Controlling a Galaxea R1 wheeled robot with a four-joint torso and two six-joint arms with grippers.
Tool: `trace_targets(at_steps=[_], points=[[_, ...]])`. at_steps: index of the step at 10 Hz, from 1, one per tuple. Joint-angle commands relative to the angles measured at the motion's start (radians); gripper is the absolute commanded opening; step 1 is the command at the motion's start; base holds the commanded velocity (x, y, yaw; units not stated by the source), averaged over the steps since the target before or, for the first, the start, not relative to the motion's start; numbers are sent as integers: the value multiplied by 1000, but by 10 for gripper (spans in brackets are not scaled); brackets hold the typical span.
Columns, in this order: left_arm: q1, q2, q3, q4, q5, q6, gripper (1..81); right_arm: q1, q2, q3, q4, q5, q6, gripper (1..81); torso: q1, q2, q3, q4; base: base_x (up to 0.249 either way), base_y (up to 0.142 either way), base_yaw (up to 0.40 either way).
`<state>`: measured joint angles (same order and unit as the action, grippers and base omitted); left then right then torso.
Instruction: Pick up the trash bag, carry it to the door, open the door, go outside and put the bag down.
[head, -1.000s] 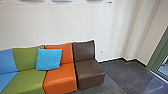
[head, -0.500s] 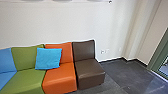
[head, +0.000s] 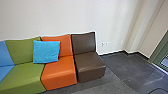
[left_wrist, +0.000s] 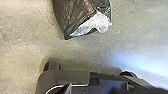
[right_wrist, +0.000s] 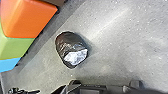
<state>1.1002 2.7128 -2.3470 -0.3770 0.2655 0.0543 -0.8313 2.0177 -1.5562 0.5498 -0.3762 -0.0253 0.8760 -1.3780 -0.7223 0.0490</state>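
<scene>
Lying on the grey floor (right_wrist: 125, 52), the dark trash bag (right_wrist: 68, 45) with its white patch sits apart from the fingers; whether those are spread or pressed together, I cannot tell.

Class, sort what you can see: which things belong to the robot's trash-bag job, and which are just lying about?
Part of the job:
- trash bag, on the floor
- green frame, possibly the door's

Just lying about:
- blue cushion
- green seat
- orange seat
- brown seat
- wall socket
</scene>
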Motion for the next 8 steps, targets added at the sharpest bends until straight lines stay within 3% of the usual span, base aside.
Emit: trace_targets(at_steps=[1,3,8], points=[[-90,-20,-12,-39,70,-1,811,252,-93,-96,84,-263,1,811,63,-97,2,0,0,0,0],[-140,-19,-38,-83,87,-1,811,297,-106,-88,96,-317,1,811,93,-145,-29,0,0,0,0],[-262,82,-202,-148,208,-1,811,292,-107,-94,98,-319,-1,811,196,-309,-41,0,0,0,0]])
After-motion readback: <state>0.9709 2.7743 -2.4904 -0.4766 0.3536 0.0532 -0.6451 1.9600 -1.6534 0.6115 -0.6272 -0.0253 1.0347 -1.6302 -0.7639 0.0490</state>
